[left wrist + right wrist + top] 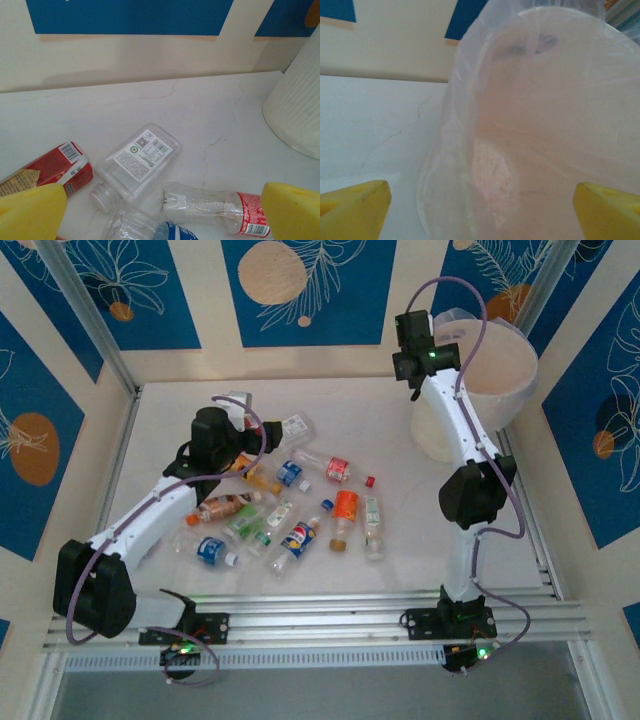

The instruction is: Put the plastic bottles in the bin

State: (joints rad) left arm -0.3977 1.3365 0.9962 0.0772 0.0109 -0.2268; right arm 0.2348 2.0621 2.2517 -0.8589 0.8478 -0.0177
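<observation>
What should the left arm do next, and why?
Probably lower the left claw and close on the clear red-label bottle. The claw is open and empty, that bottle lies between its yellow fingers, and the bin stands off to the right.

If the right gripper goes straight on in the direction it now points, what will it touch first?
Most likely the thin plastic bag lining the bin, which lies directly ahead of the open, empty right gripper. Depth is unclear, so I cannot say how soon.
</observation>
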